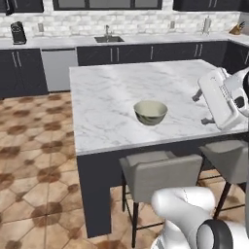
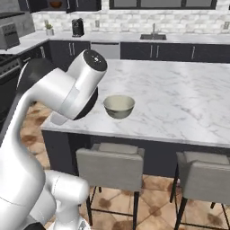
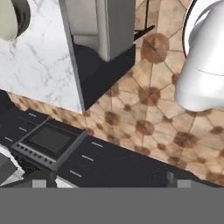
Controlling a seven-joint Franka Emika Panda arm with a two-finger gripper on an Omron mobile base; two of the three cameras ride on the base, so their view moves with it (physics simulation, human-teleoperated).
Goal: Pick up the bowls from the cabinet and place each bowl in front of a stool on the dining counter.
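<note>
You have one bowl down already: the pale greenish-grey bowl stands upright on the dining counter, a little in from the near edge and directly behind the left stool, which is where a diner on that seat would want it — so that place looks served. In the right base view the same bowl sits at about the centre, with its stool at 6 o'clock below it and the second stool at 4 o'clock, its stretch of marble bare. The reddish-brown bowl is, as far as you can tell, the small warm shape inside the dark wall cabinet at 11 o'clock in the right base view; it is too small to be sure. The claw is empty and spread wide; in the hand view its tips barely rise at 6 o'clock and point down past the counter's corner toward the tiled floor and the range, with the pale bowl at the top left corner. The arm is folded back off the marble — clear of the placed bowl. Your next job is likely the trip to the cabinet; the elbow hangs well back from the bowl for the swing.
</note>
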